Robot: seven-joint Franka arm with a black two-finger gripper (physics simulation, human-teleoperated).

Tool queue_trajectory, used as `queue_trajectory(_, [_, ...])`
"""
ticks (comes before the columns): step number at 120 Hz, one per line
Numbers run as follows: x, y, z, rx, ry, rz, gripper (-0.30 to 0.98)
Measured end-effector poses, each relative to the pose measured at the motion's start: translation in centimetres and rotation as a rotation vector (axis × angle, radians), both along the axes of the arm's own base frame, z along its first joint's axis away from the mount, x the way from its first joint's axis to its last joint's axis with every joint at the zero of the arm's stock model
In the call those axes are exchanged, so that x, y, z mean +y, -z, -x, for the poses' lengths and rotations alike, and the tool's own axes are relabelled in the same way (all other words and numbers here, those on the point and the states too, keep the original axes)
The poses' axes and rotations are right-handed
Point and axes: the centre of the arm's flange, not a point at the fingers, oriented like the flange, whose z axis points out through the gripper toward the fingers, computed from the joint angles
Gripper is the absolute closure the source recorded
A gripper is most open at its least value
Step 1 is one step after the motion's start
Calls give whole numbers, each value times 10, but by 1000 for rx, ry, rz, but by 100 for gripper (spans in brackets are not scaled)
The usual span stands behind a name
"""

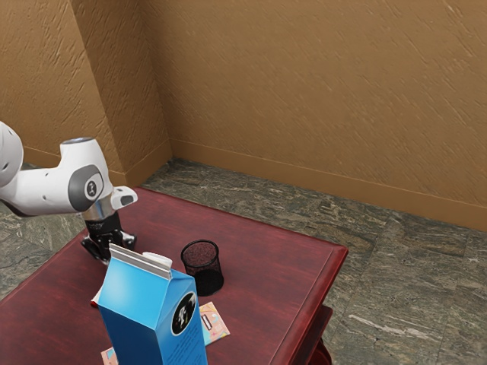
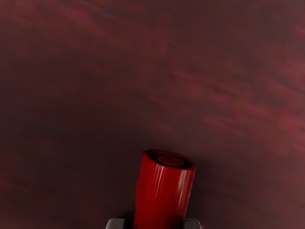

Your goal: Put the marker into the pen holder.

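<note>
The gripper (image 1: 107,257) is low over the table (image 1: 266,251), toward the exterior view's left from the pen holder (image 1: 209,284); its grasp I cannot tell. The red marker (image 2: 164,195) is right at it, apart from the pen holder. Picking up seems in hand; next, a sure grip, then lifting.

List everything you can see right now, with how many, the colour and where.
Marker: one, red, at the jaws
Pen holder: one, black mesh, upright on the table
Carton: one, blue with white cap, nearest the exterior camera
Paper: one or two pieces, pink-orange, showing on both sides of the carton
Unclear item: one, white and red, partly behind the carton
Table: one, dark red, under these things
Floor: one, grey stone
Walls: several faces, brown, behind
Arm: one, white and grey, exterior view's left
Jaws: one set, black, arm's end
</note>
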Motion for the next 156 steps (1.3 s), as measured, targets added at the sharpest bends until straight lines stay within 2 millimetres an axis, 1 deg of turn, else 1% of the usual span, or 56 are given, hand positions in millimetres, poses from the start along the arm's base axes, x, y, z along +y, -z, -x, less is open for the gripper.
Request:
queue_trajectory(23, [0, 1, 0, -4, 6, -8, 72])
queue_trajectory(40, [0, 5, 4, -2, 5, -17, 76])
queue_trajectory(51, [0, 3, 3, -9, 3, -23, 79])
queue_trajectory(57, [0, -3, 2, -22, 4, -29, 79])
queue_trajectory(64, [0, -17, -2, -51, 10, -40, 79])
queue_trajectory(72, [-4, -41, -7, -100, 36, -67, 79])
queue_trajectory(78, [-10, -61, -12, -144, 73, -97, 79])
queue_trajectory(88, [-25, -96, -20, -231, 146, -157, 79])
queue_trajectory(99, [-47, -136, -27, -346, 212, -211, 79])
queue_trajectory(109, [-68, -161, -19, -418, 253, -236, 79])
queue_trajectory(114, [-75, -168, -8, -440, 260, -244, 79])
queue_trajectory(120, [-76, -177, 2, -466, 254, -255, 79])
queue_trajectory(124, [-78, -184, 7, -485, 252, -262, 79])
queue_trajectory(129, [-85, -193, 11, -508, 260, -269, 79])
queue_trajectory(136, [-94, -199, 17, -527, 265, -271, 79])
queue_trajectory(140, [-102, -198, 23, -531, 267, -266, 79])
queue_trajectory(145, [-118, -198, 29, -537, 275, -258, 79])
queue_trajectory(156, [-149, -198, 34, -546, 292, -238, 79])
